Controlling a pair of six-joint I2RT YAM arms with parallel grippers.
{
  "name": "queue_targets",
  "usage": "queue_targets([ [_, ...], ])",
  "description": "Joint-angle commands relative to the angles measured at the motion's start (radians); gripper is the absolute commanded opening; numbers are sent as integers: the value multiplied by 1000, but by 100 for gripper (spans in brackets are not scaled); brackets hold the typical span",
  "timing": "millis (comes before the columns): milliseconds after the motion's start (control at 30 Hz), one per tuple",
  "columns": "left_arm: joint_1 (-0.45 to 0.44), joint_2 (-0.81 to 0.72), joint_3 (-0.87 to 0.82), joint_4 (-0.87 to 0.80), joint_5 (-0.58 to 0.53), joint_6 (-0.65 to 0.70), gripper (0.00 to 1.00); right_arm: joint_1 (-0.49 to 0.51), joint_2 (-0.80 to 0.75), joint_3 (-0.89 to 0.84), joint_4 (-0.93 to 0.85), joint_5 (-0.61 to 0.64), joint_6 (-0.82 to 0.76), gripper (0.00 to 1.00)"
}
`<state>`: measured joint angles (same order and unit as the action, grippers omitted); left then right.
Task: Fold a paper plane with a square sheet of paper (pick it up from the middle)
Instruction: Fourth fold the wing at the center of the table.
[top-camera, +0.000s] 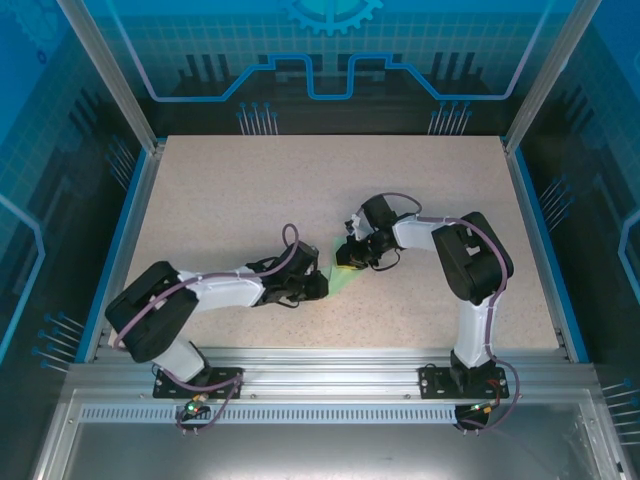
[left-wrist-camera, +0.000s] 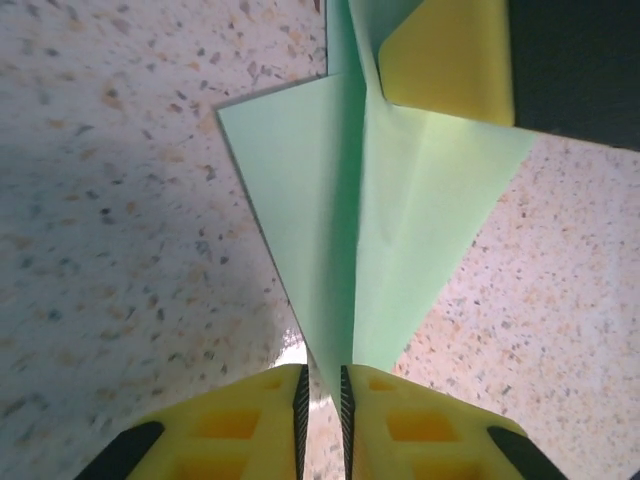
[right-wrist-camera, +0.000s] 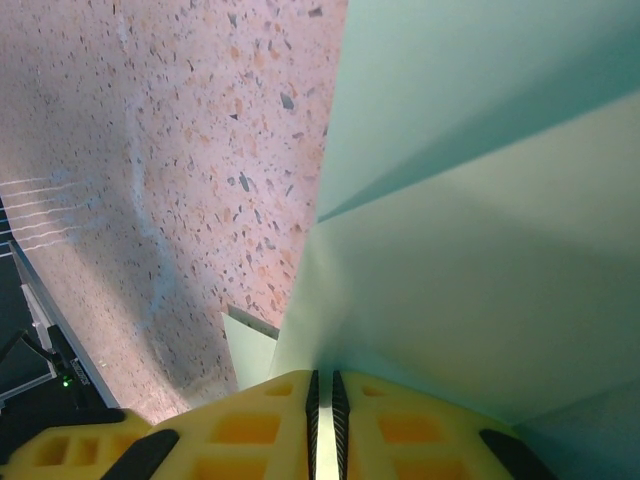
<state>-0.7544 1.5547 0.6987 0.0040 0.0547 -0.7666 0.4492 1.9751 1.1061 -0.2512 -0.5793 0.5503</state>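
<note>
I'm looking down on a speckled beige counter (top-camera: 250, 190) walled by blue printed panels (top-camera: 330, 60). Just right of its middle, the paper plane (top-camera: 347, 277) sits between the two arms, a pale mint dart with a centre crease. On the left wrist view its narrow tip (left-wrist-camera: 335, 370) runs into the slit of the left end effector (left-wrist-camera: 323, 400), whose yellow fingers are almost together; I cannot tell whether they pinch it. The right end effector (right-wrist-camera: 323, 400) is clamped on the plane's wider end, and one of its fingers (left-wrist-camera: 450, 60) shows against a raised fold. Both arms reach inward from the near rail.
</note>
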Motion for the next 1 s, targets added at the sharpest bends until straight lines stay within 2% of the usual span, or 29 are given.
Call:
queue_targets([
  [0,7,-70,-18,-24,-24,-33,21,12,22,9,-32,32,-9,15],
  [133,8,-71,11,-6,28,-27,20,13,19,7,-34,31,-12,16],
  [467,26,50,86,47,122,-9,19,13,16,0,-34,28,-15,16],
  [800,29,100,132,-53,36,14,29,13,-30,-15,-31,15,-17,17],
  [900,28,112,147,-78,22,19,35,13,-49,-21,-28,12,-16,17],
  [967,29,120,151,-86,13,21,35,13,-53,-18,-30,8,-20,17],
])
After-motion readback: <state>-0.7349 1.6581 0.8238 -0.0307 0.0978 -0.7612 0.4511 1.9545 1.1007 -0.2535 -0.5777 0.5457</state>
